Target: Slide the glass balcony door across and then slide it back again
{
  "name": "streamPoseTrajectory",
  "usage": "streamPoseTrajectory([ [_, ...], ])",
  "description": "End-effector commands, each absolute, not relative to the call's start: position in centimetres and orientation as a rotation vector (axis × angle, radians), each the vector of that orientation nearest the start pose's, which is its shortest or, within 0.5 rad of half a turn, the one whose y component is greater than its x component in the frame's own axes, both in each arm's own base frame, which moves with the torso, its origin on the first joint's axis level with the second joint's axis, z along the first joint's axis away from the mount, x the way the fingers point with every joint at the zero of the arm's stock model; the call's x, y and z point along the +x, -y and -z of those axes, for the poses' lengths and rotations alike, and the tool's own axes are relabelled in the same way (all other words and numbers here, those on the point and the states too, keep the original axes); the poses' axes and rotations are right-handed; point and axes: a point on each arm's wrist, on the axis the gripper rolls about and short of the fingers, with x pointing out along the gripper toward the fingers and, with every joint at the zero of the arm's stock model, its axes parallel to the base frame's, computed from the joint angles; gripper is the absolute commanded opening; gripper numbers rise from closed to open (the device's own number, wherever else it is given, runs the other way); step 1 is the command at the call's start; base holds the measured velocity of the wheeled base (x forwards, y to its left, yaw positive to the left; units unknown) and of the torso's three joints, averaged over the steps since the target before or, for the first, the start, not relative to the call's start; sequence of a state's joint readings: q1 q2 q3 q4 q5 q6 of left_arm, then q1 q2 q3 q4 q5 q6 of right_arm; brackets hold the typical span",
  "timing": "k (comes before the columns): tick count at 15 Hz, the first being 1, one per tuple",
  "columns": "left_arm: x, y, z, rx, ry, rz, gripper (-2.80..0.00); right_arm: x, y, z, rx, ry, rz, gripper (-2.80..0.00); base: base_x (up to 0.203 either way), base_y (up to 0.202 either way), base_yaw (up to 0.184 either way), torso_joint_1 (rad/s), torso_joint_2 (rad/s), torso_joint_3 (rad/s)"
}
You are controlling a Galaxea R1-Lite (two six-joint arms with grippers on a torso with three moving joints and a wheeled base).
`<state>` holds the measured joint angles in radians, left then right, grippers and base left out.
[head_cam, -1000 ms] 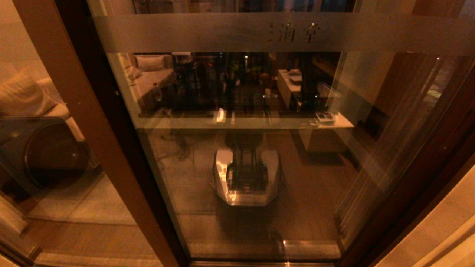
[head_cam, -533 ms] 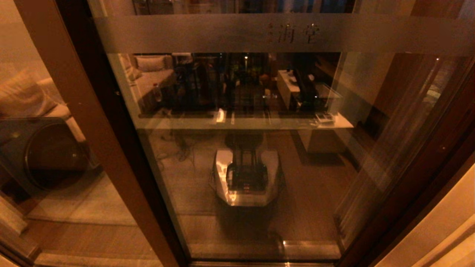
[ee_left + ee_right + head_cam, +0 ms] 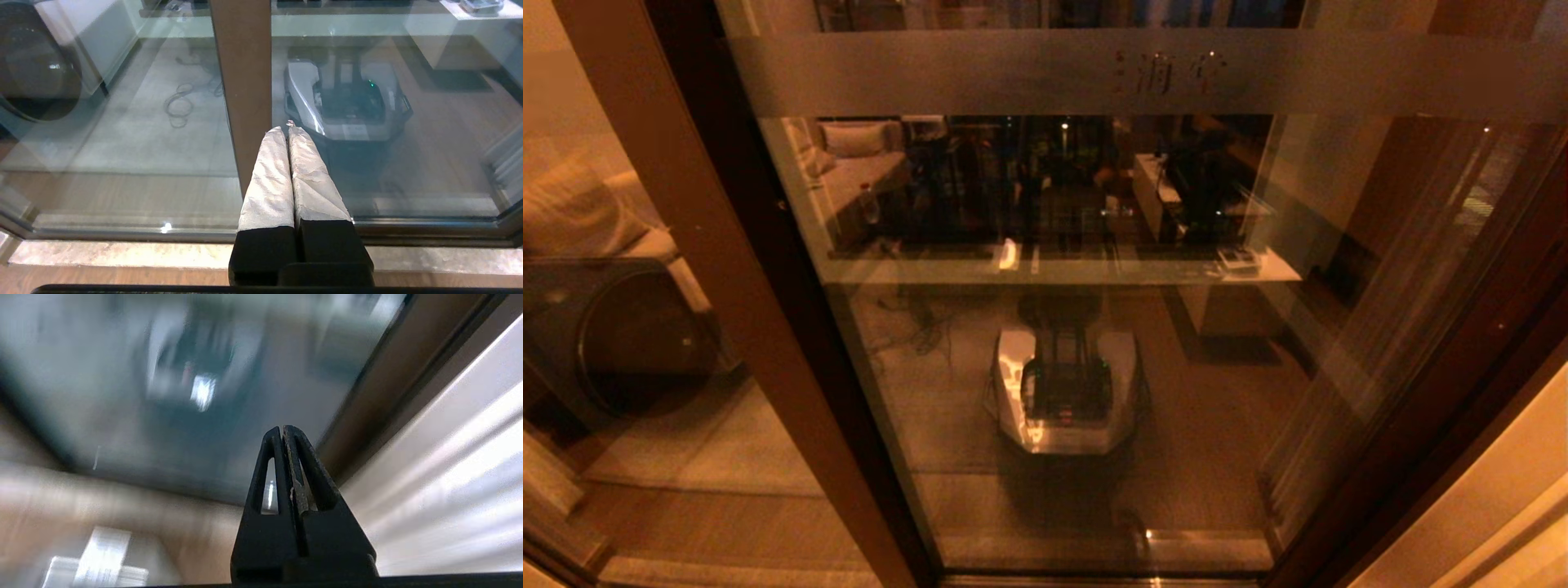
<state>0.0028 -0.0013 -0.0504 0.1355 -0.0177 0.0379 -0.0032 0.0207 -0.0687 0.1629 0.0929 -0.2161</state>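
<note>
The glass balcony door (image 3: 1094, 343) fills the head view directly ahead of the robot, its frosted band (image 3: 1143, 73) with etched characters near the top and its long axis running floor to ceiling. It appears to sit across the opening, its dark stile (image 3: 1445, 367) on the robot's right running down beside a pale wall (image 3: 1503, 506). On the robot's left stands the wide brown post (image 3: 727, 286) of the fixed panel.

Neither arm shows in the head view. In the left wrist view the left gripper (image 3: 289, 130) has its jaws clenched on nothing, pointing at the brown post (image 3: 245, 81) low down near the bottom track (image 3: 122, 234); it looks parked. In the right wrist view the right gripper (image 3: 284, 430) also has its jaws pressed together and empty, aimed at the glass (image 3: 163, 396) just beside the door's right-hand stile (image 3: 388, 375); that view is smeared.

Judging from this, the right arm is the nearer one to the stile, and the push must run sideways, across the door's tall axis. No handle slot can be made out.
</note>
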Motion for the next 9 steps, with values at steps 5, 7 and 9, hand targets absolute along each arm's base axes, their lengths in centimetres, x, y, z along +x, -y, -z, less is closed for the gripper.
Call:
streamPoseTrajectory([
  [5,-2.72,0.05,-7.54,0.037,-0.086,0.017,-2.8,-2.33,-0.12,-7.45,-0.11,-0.017,-0.053,-2.8,0.0,0.0,0.0,0.0,0.0,0.0],
  [7,-2.72,0.05,-7.54,0.037,-0.086,0.017,-2.8,-2.33,-0.12,-7.45,-0.11,-0.017,-0.053,-2.8,0.0,0.0,0.0,0.0,0.0,0.0],
  [9,-2.72,0.05,-7.54,0.037,-0.086,0.017,-2.8,-2.33,-0.12,-7.44,-0.11,-0.019,-0.052,-2.8,0.0,0.0,0.0,0.0,0.0,0.0],
])
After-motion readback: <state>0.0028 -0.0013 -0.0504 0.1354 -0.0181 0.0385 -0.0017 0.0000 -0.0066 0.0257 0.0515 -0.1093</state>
